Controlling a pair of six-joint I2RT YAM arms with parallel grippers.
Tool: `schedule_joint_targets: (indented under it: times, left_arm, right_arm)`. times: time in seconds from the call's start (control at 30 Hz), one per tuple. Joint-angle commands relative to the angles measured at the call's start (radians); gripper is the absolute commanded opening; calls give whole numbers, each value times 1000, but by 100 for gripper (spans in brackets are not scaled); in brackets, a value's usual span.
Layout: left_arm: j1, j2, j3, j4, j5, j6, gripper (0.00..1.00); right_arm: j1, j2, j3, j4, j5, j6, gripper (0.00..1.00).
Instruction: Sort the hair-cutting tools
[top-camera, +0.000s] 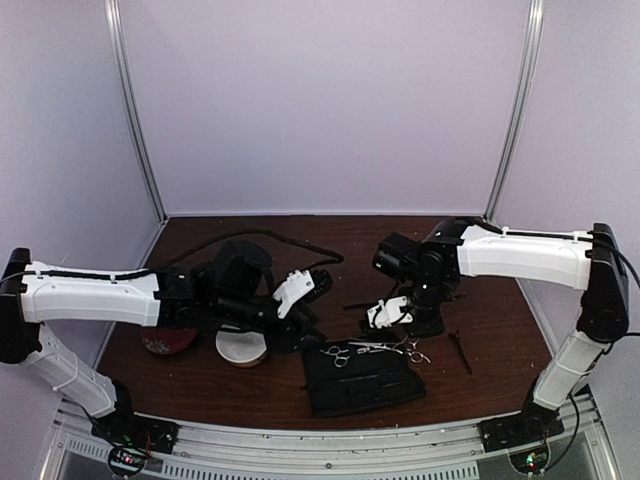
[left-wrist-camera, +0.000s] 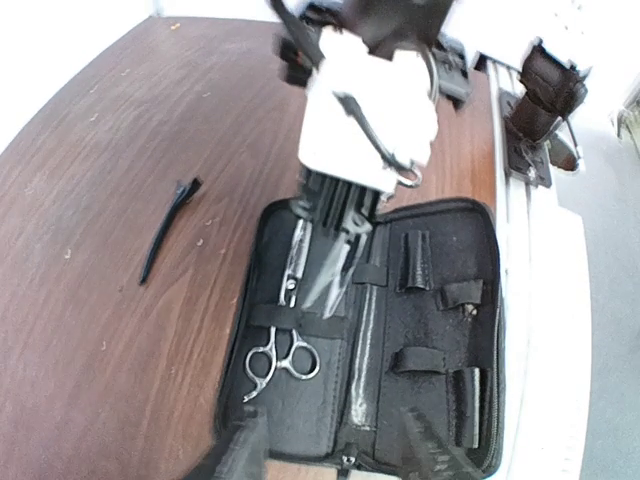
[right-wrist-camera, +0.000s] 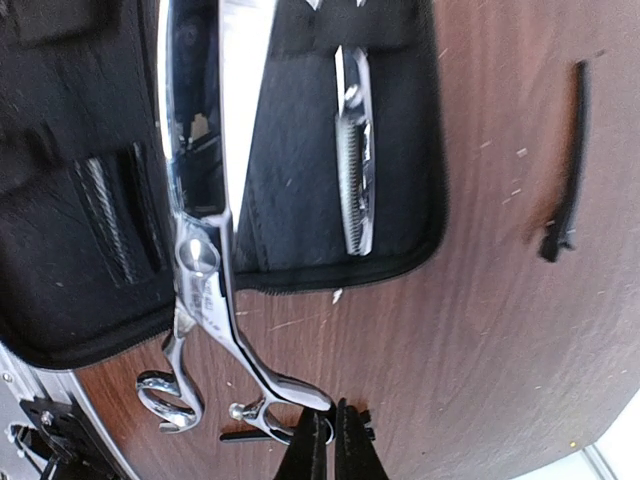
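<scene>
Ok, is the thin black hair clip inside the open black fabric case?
No, the clip lies on the brown wooden table, apart from the case.

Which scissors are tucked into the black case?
The pair under the strap, lying wholly inside the case. The other pair is held up in the right gripper, its ring handles out over the table.

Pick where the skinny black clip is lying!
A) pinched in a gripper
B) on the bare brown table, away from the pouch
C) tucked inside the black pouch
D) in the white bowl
B: the black clip lies flat on the brown table, clear of the open pouch.
</scene>
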Motion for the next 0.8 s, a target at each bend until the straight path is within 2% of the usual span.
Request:
schedule_joint_targets:
  times: [0.0, 0.23, 0.57, 0.7, 0.77]
  left_arm:
    - [-1, 71, 32, 107, 94, 74, 55]
    - [-16, 162, 96, 139, 83, 63, 55]
    - [-16, 206, 134, 148, 113, 69, 43]
    - [-16, 229, 153, 128, 142, 73, 35]
    - [-16, 236, 157, 123, 147, 69, 36]
  right_arm:
    - [-3, -81, 26, 54, -68, 20, 0]
    - [13, -119, 16, 40, -92, 2, 0]
    - [30, -119, 12, 37, -80, -7, 0]
    - [32, -120, 12, 36, -79, -7, 0]
    - [32, -120, 12, 35, -76, -7, 0]
